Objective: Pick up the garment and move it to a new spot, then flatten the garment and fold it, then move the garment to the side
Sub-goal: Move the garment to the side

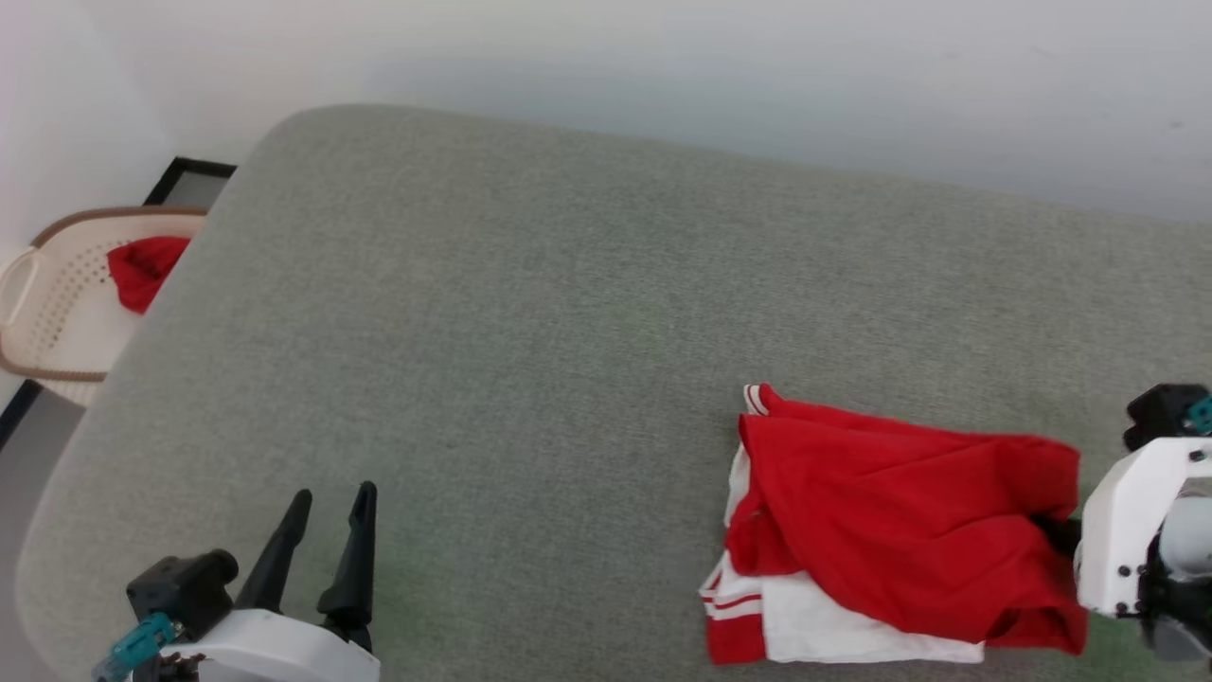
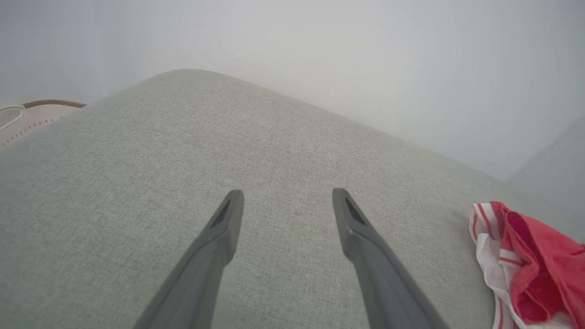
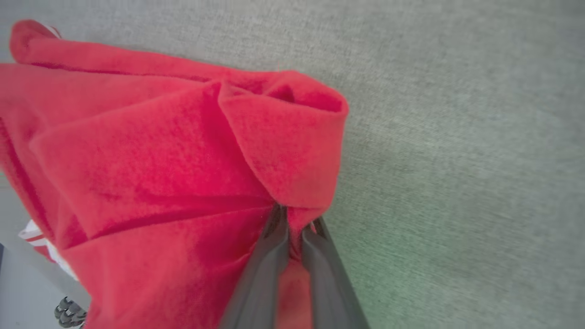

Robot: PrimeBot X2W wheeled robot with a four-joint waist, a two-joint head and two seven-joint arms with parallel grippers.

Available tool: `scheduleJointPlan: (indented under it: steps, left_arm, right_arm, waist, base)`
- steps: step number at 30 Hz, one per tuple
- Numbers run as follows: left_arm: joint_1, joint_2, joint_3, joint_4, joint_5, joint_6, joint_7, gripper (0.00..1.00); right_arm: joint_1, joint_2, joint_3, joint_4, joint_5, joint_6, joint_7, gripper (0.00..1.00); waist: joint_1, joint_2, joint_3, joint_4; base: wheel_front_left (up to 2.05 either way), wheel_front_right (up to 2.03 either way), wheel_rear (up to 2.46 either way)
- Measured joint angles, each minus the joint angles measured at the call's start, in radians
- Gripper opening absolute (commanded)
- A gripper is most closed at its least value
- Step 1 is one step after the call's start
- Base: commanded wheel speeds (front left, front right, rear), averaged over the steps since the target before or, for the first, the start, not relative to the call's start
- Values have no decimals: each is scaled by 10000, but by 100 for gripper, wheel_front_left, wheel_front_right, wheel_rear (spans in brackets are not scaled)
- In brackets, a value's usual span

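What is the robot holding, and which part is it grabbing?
The right hand pinches the garment by a bunched fold of red cloth at its edge. The left hand is open, holding nothing.

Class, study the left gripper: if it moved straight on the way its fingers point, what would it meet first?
Probably the grey cushioned surface, since the open left gripper seems tilted down at it; depth is unclear. Otherwise the way looks free to the wall. The garment lies off to its right.

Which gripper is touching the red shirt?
Touching: the right wrist view shows the right gripper pinching a fold of the garment. The left gripper hangs apart, open, in the left wrist view.
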Motion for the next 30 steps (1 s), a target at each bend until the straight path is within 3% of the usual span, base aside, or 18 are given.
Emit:
scheduleJointPlan:
  steps: [16, 30]
  left_arm:
    - [-473, 54, -140, 42, 238, -157, -29, 100]
    - [-1249, 128, -222, 102, 533, -324, -98, 100]
  right_arm:
    - [-1062, -1870, 560, -606, -88, 0, -349, 0]
    - [-1954, -3202, 631, 167, -690, 0, -1764, 0]
  waist:
    - [0, 0, 61, -1297]
    - [1, 0, 654, -2685]
  base:
    - [0, 0, 0]
    - [0, 0, 0]
